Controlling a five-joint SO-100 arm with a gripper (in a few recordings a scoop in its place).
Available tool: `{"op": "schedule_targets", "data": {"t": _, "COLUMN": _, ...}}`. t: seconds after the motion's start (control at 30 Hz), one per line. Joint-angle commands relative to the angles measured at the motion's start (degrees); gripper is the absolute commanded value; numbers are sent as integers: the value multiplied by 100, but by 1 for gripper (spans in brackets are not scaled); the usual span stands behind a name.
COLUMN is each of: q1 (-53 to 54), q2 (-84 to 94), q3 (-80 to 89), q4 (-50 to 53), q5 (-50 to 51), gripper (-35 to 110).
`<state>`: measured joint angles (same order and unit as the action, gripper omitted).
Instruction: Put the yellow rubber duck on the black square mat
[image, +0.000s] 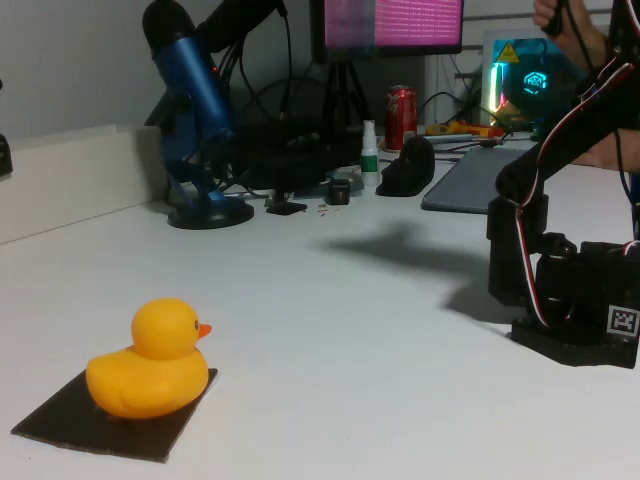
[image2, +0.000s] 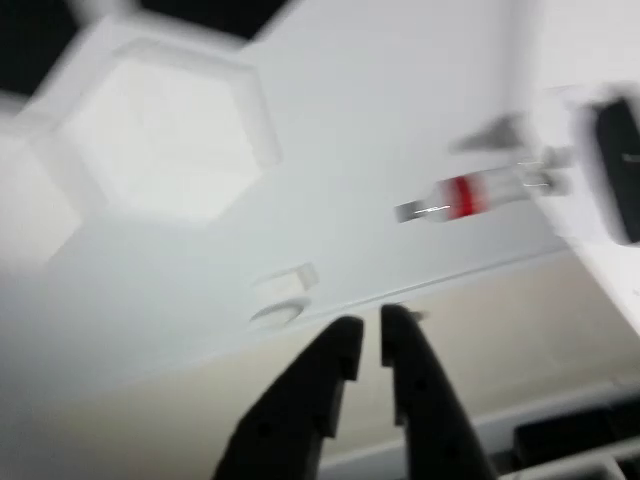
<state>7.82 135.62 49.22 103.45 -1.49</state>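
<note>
The yellow rubber duck (image: 150, 365) sits upright on the black square mat (image: 70, 425) at the lower left of the fixed view, beak pointing right. It covers most of the mat. My black arm (image: 545, 190) stands far off at the right edge of the table, folded upward, well away from the duck. In the blurred wrist view my gripper (image2: 370, 335) points nearly level at pale surfaces. Its two black fingers (image2: 325, 385) are almost together with nothing between them.
A blue microphone on a round stand (image: 195, 110) is at the back left. A red can (image: 401, 113), a small bottle (image: 369, 150), cables and a grey slab (image: 470, 180) crowd the back. The arm's base (image: 580, 330) is at the right. A person's hand (image: 560, 20) shows top right.
</note>
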Motion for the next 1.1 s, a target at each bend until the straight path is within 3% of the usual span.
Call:
{"op": "schedule_targets", "data": {"t": 0.0, "q1": 105, "q2": 290, "q3": 870, "q4": 246, "q5": -44, "gripper": 2}}
{"op": "schedule_targets", "data": {"t": 0.63, "q1": 123, "q2": 4456, "q3": 6258, "q4": -1916, "q5": -123, "gripper": 2}}
{"op": "schedule_targets", "data": {"t": 1.07, "q1": 158, "q2": 5730, "q3": 9879, "q4": -3208, "q5": -44, "gripper": 2}}
